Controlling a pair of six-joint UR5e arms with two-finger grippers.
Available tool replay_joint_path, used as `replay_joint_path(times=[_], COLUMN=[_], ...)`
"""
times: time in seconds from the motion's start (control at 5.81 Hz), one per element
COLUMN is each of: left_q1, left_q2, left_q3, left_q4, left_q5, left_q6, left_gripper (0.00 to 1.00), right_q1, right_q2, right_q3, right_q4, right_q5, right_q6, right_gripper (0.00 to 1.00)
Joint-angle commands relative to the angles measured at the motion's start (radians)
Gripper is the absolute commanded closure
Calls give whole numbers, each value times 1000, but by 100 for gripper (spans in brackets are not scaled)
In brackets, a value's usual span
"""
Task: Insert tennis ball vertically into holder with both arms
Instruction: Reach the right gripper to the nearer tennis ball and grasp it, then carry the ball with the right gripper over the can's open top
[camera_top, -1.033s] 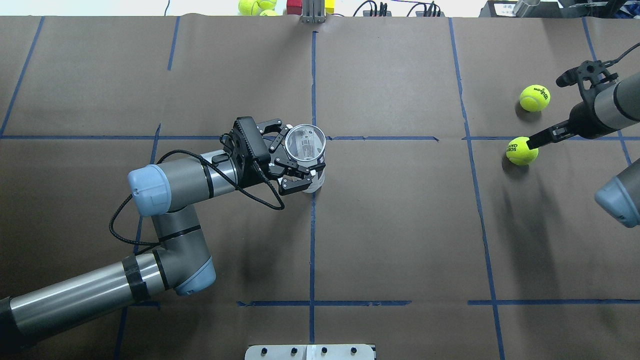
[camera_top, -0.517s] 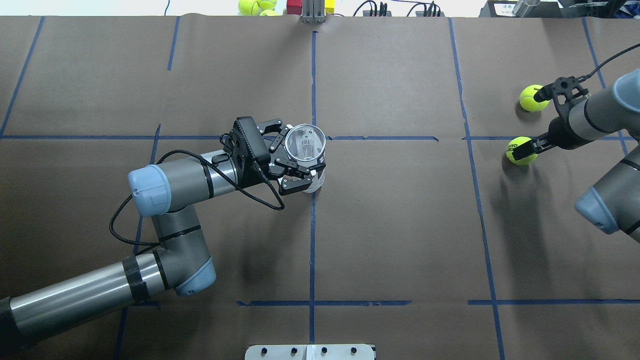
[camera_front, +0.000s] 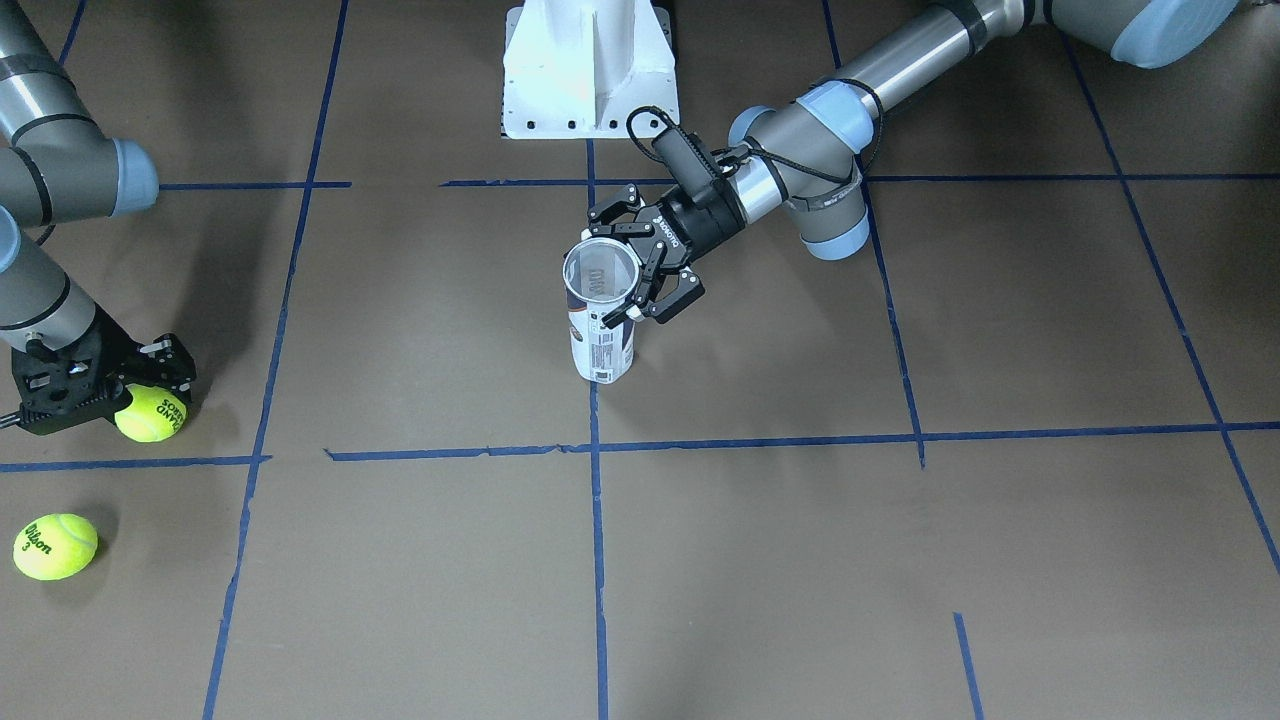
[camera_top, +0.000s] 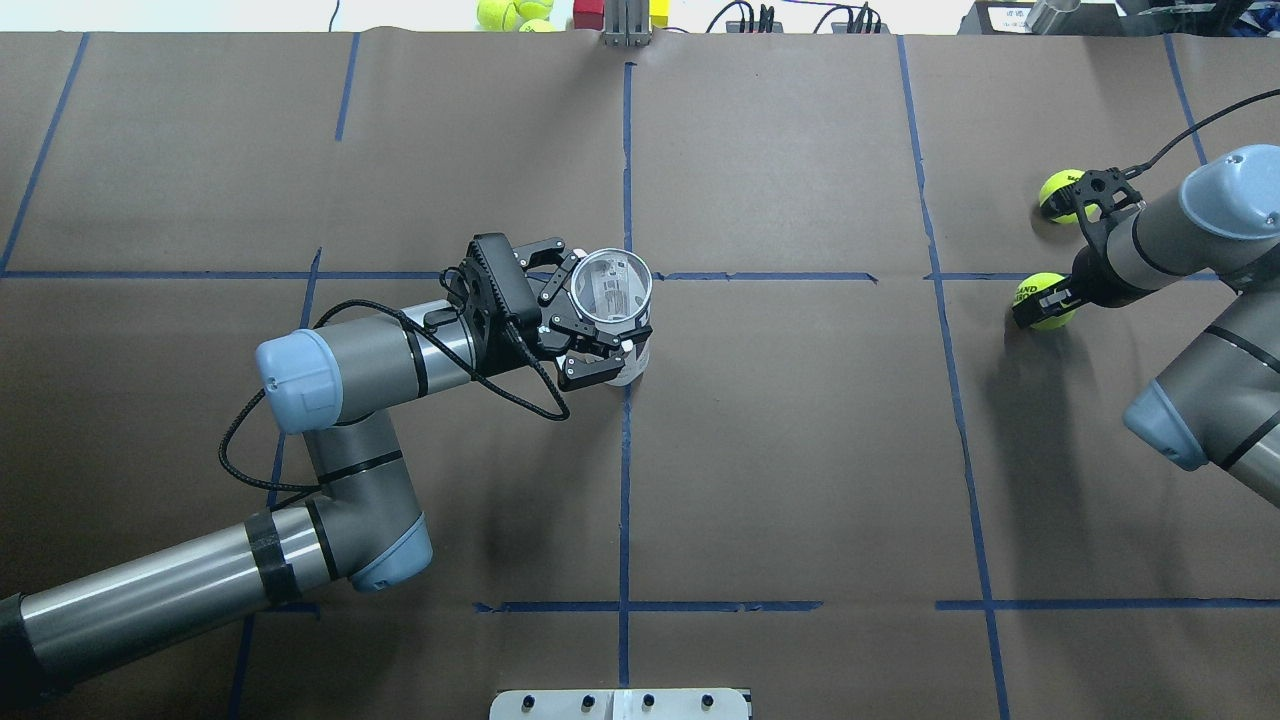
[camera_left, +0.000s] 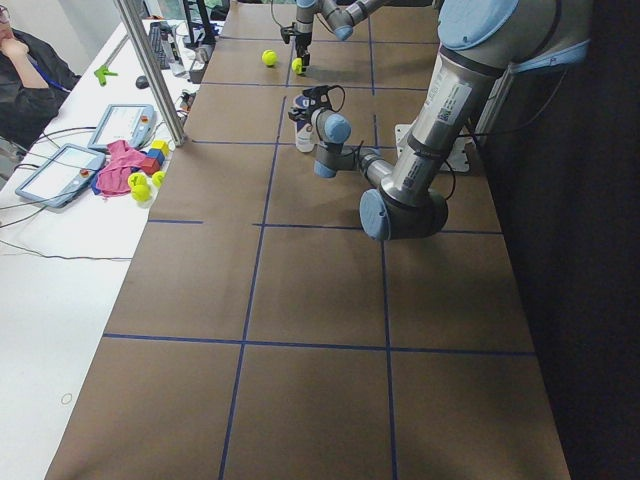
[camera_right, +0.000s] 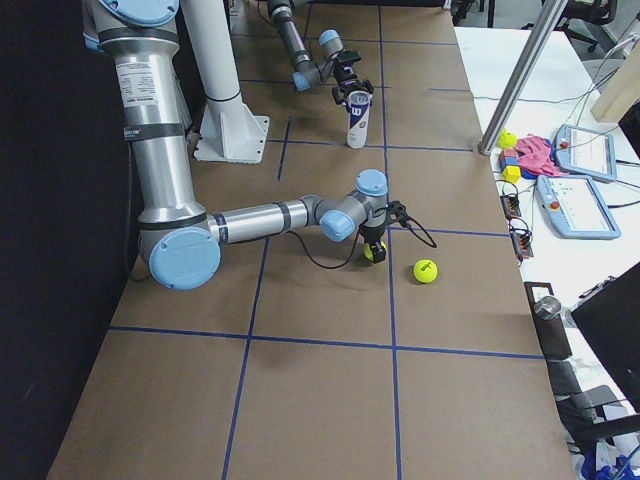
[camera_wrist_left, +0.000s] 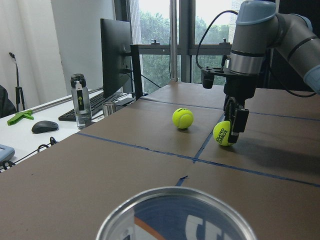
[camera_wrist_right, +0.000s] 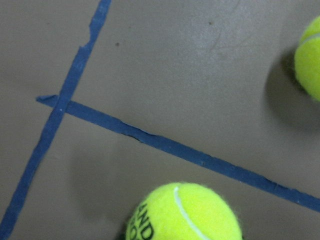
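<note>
Pickup step: left jaws pinch holder (camera_front: 600, 348) upright; right jaws (grip unclear) sit at ball (camera_front: 150, 415); next, grasp and lift

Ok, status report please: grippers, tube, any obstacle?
Left gripper shut on upright tube. Right gripper astride one ball, grip unclear. Tube mouth open, nothing between them.

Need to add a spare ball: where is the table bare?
Bare: the wide stretch between the holder and the right claw, and the centre squares on the operators' side of the holder. Crowded: that claw sits at one tennis ball, a second ball close beside.
</note>
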Motion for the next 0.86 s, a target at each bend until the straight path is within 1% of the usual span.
replay_joint_path(times=[0.0,0.17,0.34,0.52,0.69], left_q1=[0,0,0,0,0], left_q2=[0,0,0,0,2], left_q3=[2,2,2,2,2], left_q4=[0,0,0,2,2], left_q5=[-1,-1,1,1,1], left_q6=[0,0,0,0,2], left_gripper=[10,10,10,10,10], right_q1=[3,2,-20,-53,-86], right_q2=[36,42,94,180,288], right_q3=[72,149,192,272,354], right_q4=[-15,-17,-59,-212,-426], right_q5=[8,19,19,13,8], right_q6=[53,184,311,428,488], right_gripper=[96,97,97,97,97])
